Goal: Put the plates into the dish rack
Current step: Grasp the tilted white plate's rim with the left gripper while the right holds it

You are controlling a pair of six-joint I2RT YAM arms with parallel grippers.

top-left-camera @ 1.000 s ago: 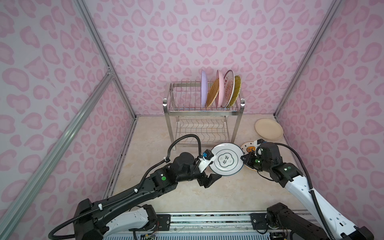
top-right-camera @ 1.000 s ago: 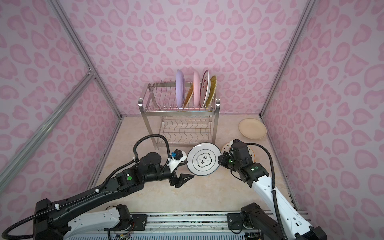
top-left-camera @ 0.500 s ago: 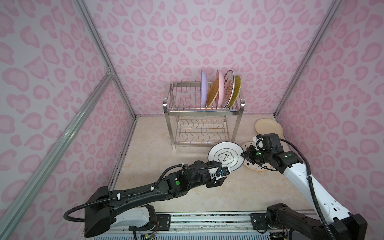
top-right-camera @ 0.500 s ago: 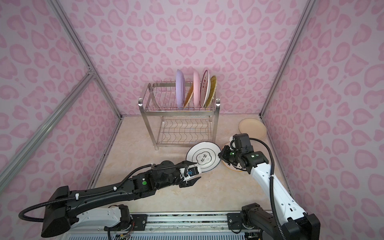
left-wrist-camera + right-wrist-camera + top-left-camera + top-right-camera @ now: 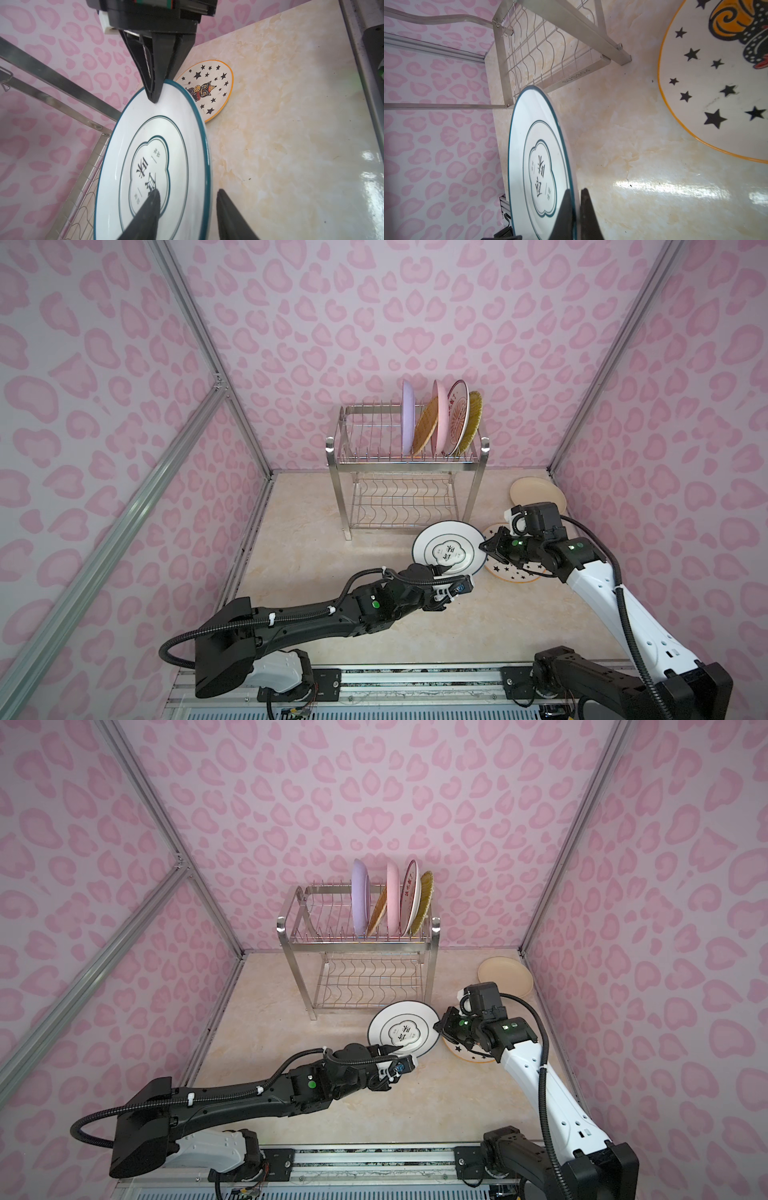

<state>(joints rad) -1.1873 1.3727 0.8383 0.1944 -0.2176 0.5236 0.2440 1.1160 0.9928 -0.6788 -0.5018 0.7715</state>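
Observation:
A white plate with a teal rim and ring emblem hangs tilted in front of the dish rack. My right gripper is shut on its right rim. My left gripper straddles the near rim, open, one finger over the face and one outside with a gap. The star-patterned plate lies flat under the right arm. The cream plate lies at the back right. Lilac, orange woven, pink and further plates stand in the upper tier.
The rack's left upper slots and its wavy lower shelf hold nothing. Pink patterned walls close in at the back and on both sides. An aluminium rail runs along the front edge of the marble-look table.
My left arm swung from the plate's left side round to its near edge, and its jaws narrowed around the rim. The right gripper kept hold and shifted the plate slightly toward the rack.

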